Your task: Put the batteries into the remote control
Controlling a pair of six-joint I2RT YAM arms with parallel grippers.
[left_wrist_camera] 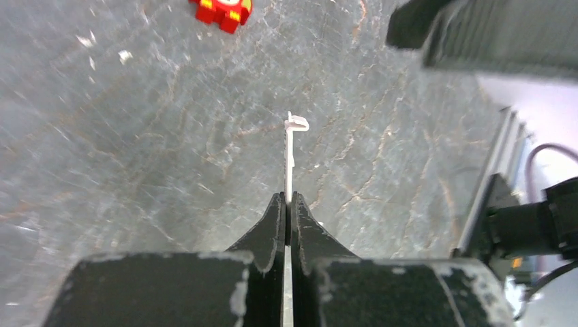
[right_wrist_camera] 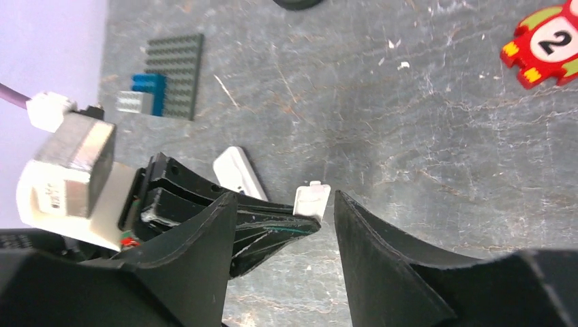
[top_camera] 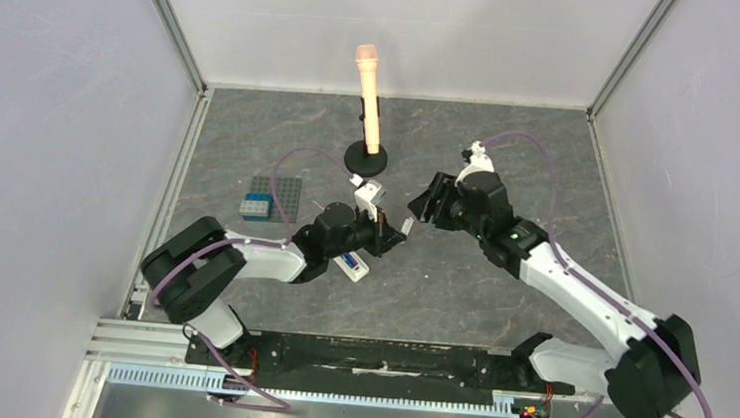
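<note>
The left pincer [left_wrist_camera: 287, 199] is clamped tight on one thin white cover panel [left_wrist_camera: 290, 160]. The panel is seen edge-on from the left wrist, its long axis running straight out from the fingertips, with a small clip at the far tip. It is held above the desk [left_wrist_camera: 136, 136] and aims toward the right pincer [right_wrist_camera: 285, 196]. The right pincer stands partly spread and grips nothing, its two fingers [right_wrist_camera: 382, 266] still clear of the panel's clip end. One remote control [top_camera: 353, 267] lies flat on the desk under the left forearm, mostly hidden. Its visible end slants from upper left to lower right in the top view, just beside the left pincer. One blue battery [top_camera: 347, 261] shows as a small patch set in the remote; a second cannot be made out. Well to the left sits one grey studded plate [right_wrist_camera: 174, 75] carrying one blue brick [right_wrist_camera: 148, 92]. One red toy block [right_wrist_camera: 549, 44] marked 2 lies apart on the right. One orange microphone [top_camera: 368, 94] stands upright on a round black base.
</note>
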